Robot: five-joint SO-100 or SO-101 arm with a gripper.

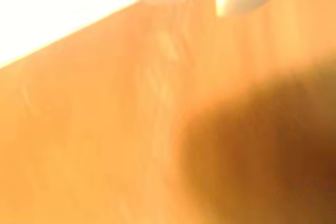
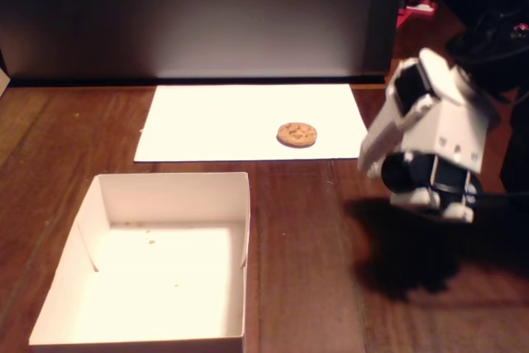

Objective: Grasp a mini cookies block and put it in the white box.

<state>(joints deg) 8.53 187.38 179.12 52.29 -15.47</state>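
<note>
Brown wood is what I see all over my table (image 2: 314, 229), dark and shiny with long lines in it. On the far side lies a flat white paper sheet (image 2: 215, 121), and the mini cookies block (image 2: 297, 133) sits on it, near the sheet's right end in the fixed view. It is small, round and golden-brown with dark specks, and nothing is touching it. Closer to me, on the left of the fixed view, sits the white box (image 2: 240, 229). It has low walls and no lid, and I can see only a few tiny crumbs on its floor. The box is well apart from the cookie, just in front of the paper's near edge. My arm (image 2: 434, 134) is white with black parts and hangs over the wood on the right side of the fixed view, to the right of the cookie and not touching it. It throws a dark shadow on the table below. I cannot tell from this view if my gripper is open or closed. My wrist view is very blurry. I see orange wood, a bright white patch in the top left corner, and two pale shapes at the top edge that I cannot make out.
</note>
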